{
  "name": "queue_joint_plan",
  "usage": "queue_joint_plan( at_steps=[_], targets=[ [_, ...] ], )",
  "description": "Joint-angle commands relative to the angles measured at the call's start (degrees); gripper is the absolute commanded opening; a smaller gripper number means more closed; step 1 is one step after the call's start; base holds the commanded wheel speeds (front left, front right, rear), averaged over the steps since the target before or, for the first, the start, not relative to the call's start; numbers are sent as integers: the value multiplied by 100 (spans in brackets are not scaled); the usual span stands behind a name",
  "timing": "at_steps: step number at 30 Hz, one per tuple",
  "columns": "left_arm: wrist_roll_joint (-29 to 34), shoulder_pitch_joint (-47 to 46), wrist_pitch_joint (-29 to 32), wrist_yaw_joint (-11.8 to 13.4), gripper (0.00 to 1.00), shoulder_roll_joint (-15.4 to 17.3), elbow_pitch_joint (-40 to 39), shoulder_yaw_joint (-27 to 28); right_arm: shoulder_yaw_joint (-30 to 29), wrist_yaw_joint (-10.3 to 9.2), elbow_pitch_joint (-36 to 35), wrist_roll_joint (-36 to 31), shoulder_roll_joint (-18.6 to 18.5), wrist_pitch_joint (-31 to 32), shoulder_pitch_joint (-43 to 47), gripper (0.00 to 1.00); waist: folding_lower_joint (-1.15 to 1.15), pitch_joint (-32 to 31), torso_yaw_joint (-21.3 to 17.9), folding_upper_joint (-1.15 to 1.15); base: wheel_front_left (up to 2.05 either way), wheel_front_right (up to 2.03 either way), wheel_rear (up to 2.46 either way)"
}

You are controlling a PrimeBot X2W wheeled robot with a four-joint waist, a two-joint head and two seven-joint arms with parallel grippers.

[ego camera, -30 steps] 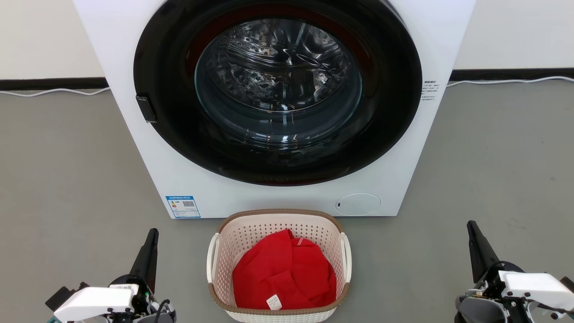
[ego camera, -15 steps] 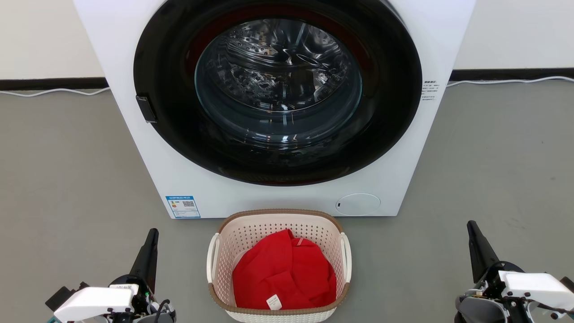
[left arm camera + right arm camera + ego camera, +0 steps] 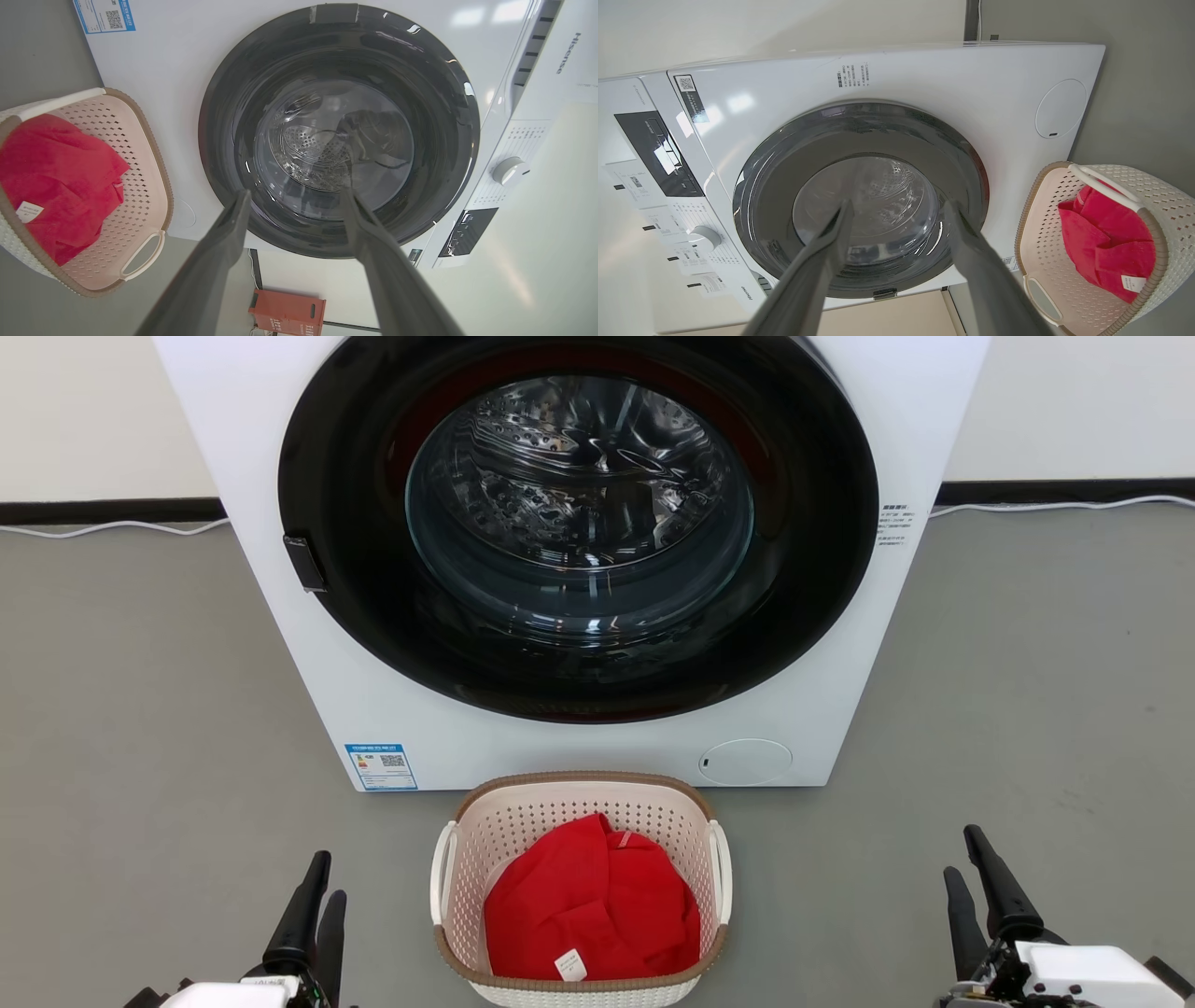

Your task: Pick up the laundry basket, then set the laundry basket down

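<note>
We find the laundry basket on the grey floor, just in front of the washer, below its round door and centred on it. The basket's far rim lies very near the washer's front panel; we cannot tell whether they touch. A red garment lies crumpled inside.

The left gripper stands out from the washer's lower left corner and the right gripper out from its lower right corner. Both are farther from the washer than the basket's far rim. In each wrist view the two dark fingers are spread wide and hold nothing. We judge this spacing deliberate: the basket's white side handles face outward toward the two arms, which suits a two-sided lift that has not yet begun.

Bare floor lies between each gripper and its handle, so the inward approach looks free. The tight edge is the washer side, where the panel leaves little room. We would therefore bring the basket up and away from the washer. The load is soft and sits below the rim, so it seems unlikely to spill.
</note>
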Motion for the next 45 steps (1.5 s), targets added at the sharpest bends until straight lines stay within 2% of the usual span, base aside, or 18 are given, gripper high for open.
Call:
queue_joint_plan(
  at_steps=[1, 16, 26, 45],
  targets=[
    [-24, -200, -17, -10, 100, 33, -212, 52, 63, 0, -203, -61, -42, -73, -161, 100, 2, 6, -1, 0, 0, 0, 0],
    [233, -157, -187, -15, 100, 130, -538, 23, 310, 0, -487, -315, -48, -307, -154, 100, -3, 34, -10, 0, 0, 0, 0],
    [668, -110, -548, -18, 100, 431, -682, -279, 464, 0, -710, -737, -51, -474, -143, 100, -3, 34, -18, 0, 0, 0, 0],
    [1898, -64, -882, -25, 100, 673, -929, -429, 813, 1, -1020, -2087, -59, -791, -119, 100, -3, 44, -43, 0, 0, 0, 0]
  ],
)
